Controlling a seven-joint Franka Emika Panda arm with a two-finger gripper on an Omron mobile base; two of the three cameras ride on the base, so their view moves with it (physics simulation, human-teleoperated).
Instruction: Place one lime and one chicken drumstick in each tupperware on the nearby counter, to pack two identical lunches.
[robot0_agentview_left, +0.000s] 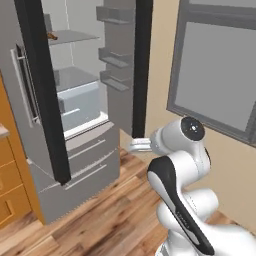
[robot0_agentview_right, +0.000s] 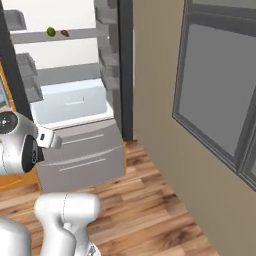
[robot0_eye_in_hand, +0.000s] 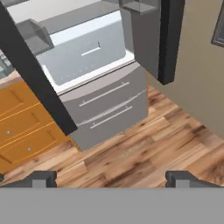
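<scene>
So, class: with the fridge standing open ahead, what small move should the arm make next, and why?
Probably raise the open gripper toward the upper fridge shelf. A lime and a chicken drumstick sit there, while the fingers hang empty, aimed low at the wooden floor.

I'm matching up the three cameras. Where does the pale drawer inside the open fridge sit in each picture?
Left base view: pale drawer, left of centre, upper half.
Right base view: pale drawer, upper left.
Hand view: pale drawer, near the top, left of centre.
Shared landmark: the grey freezer drawers directly below it.
</scene>
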